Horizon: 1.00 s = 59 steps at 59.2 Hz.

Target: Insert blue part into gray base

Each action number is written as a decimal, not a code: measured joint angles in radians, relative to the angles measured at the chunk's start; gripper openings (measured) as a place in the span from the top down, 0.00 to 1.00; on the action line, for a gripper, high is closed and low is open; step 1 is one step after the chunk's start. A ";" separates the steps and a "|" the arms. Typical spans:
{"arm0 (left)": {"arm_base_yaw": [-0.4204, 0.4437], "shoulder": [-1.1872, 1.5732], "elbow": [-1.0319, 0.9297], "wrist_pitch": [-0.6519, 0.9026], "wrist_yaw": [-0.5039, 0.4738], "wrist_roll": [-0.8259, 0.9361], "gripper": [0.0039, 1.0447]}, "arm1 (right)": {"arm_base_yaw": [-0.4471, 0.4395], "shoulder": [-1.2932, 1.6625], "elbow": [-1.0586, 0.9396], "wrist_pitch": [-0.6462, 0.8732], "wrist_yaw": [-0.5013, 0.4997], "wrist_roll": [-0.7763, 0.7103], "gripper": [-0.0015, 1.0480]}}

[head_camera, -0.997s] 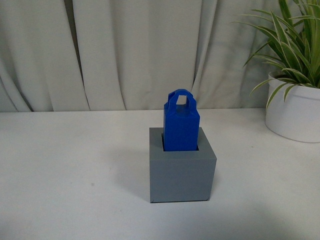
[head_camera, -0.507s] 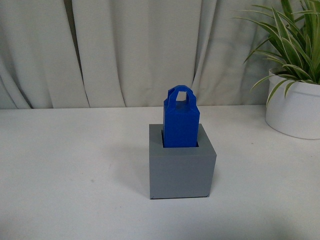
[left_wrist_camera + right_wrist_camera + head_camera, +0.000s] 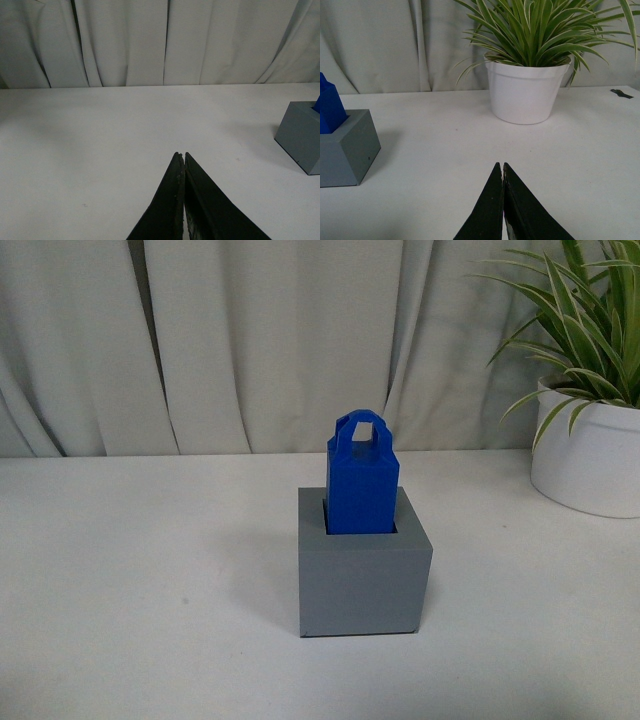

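Both claws, left (image 3: 180, 159) and right (image 3: 500, 169), are seen pressed closed on nothing above the white counter (image 3: 150, 570). Seated upright in the matte gray plastic cube's (image 3: 365, 575) recess is the bright blue plastic block (image 3: 362, 485).

— Do we find any lettering, number or brand on the bright blue plastic block with the loop handle (image 3: 362, 486) or the matte gray plastic cube (image 3: 364, 572)?

— No, we read nothing on either; their faces are plain.

— And the white plant pot (image 3: 526, 91)?

— We see it blank too. No label or sign shows in any view.
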 joint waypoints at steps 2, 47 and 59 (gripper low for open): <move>0.000 0.000 0.000 0.000 0.000 0.000 0.96 | 0.000 -0.012 0.000 -0.012 0.000 0.000 0.99; 0.000 0.000 0.000 0.000 0.000 0.000 0.96 | 0.000 -0.245 0.001 -0.251 -0.003 -0.001 0.61; 0.000 0.000 0.000 0.000 0.000 0.000 0.96 | 0.000 -0.245 0.001 -0.251 -0.003 0.000 0.18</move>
